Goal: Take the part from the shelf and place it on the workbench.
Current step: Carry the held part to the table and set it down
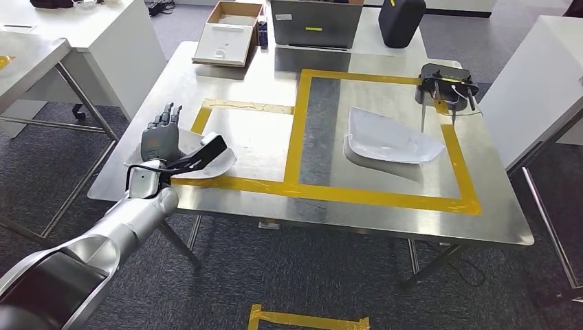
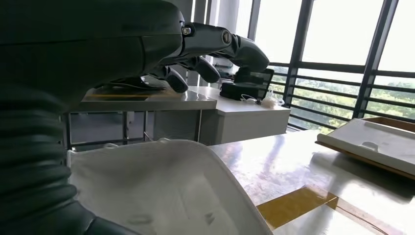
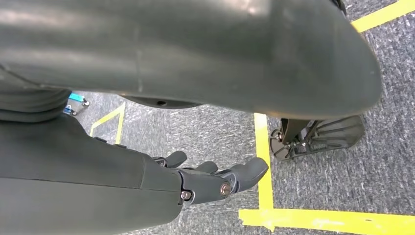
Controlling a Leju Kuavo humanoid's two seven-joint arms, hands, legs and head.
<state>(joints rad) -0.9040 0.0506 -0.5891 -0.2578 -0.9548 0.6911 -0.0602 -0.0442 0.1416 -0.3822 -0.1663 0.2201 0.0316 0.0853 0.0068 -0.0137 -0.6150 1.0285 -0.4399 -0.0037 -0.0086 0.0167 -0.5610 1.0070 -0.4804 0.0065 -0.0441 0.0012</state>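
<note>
One white moulded plastic part (image 1: 206,159) lies on the steel workbench (image 1: 275,75) by its left edge — directly under the left hand (image 1: 159,134), fingers spread, holding nothing; right hand (image 3: 210,178) hangs empty.

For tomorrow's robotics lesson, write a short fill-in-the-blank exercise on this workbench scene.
1. The left hand hovers over a white part with its fingers ____.
2. The boxes on the steel workbench are marked in ____ tape.
3. A second white part lies in the ____ taped box.
4. The right hand hangs above the ____.

Missing words: open; yellow; larger; floor
</note>
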